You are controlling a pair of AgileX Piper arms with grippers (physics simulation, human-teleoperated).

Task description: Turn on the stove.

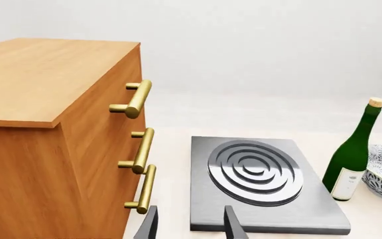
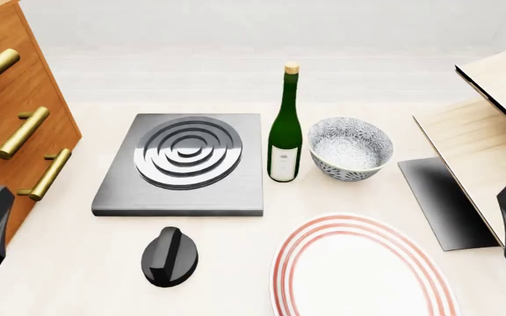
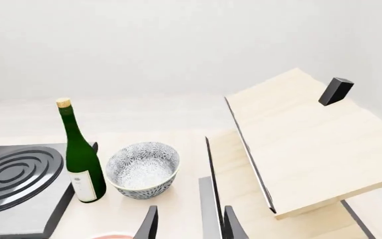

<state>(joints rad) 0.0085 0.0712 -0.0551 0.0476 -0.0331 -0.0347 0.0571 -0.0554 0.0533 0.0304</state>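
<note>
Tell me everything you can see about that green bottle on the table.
The green bottle is slim, dark glossy glass by its look, with a long neck, a tan cork on top and a pale label low on its body. It stands upright on the table, between the stove and the patterned bowl, close to both; whether it touches either is unclear. No hand is holding it.

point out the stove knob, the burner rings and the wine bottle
stove knob (image 2: pixel 169 256), front view, on the raised ridge across its top
burner rings (image 2: pixel 188 152), front view, on the innermost ring
wine bottle (image 2: pixel 284 135), front view, on the green body above the label
</note>
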